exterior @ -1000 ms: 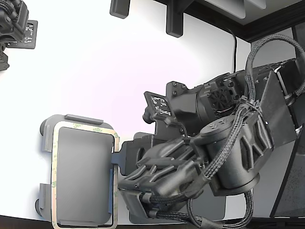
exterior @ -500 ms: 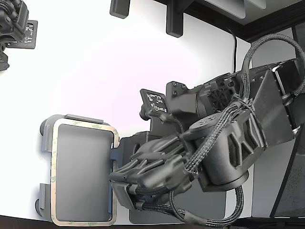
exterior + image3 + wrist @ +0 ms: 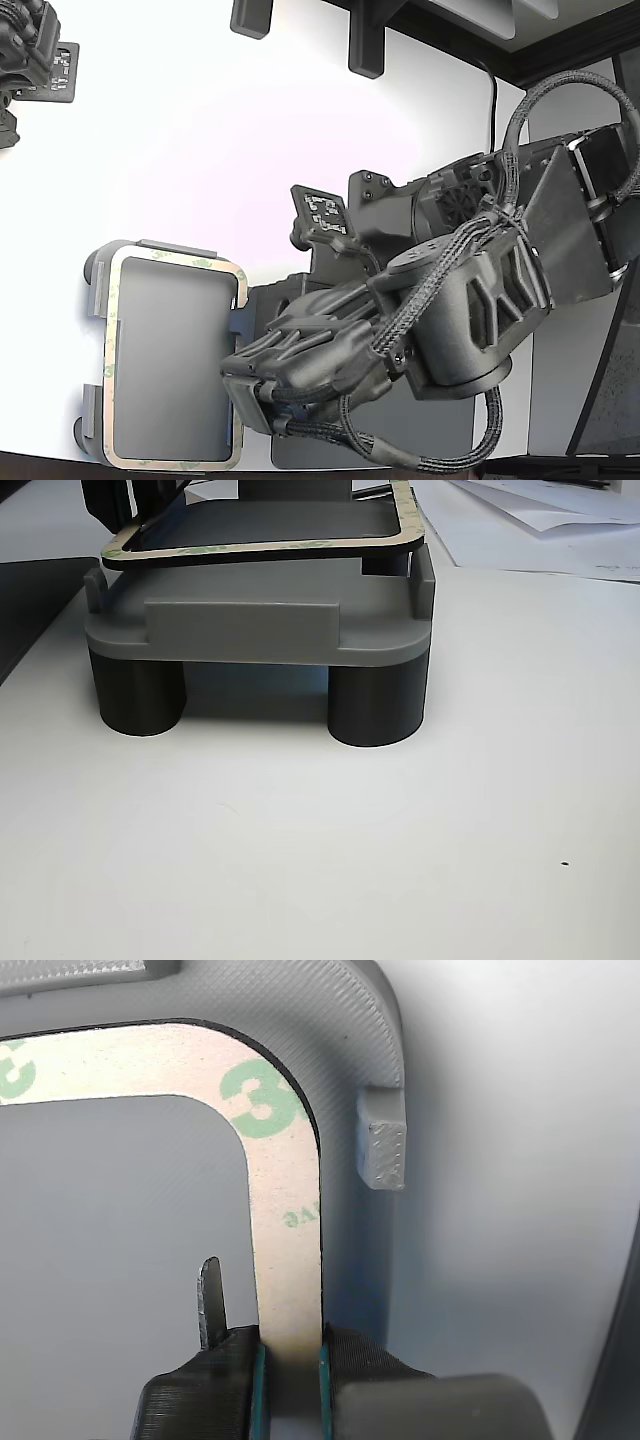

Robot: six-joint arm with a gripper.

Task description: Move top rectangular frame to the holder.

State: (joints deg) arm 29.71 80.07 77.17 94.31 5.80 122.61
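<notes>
Gripper (image 3: 290,1380) clamped on one long side of the top rectangular frame (image 3: 112,330), which hovers just above the holder (image 3: 250,630) on the tabletop (image 3: 400,830). Over the past second, frame and arm have shifted toward the exterior view's left, squaring with the tray; lowering and release apparently remain.

The white table (image 3: 200,150) carries the grey holder (image 3: 100,290) and a dark grey mat (image 3: 440,430).
</notes>
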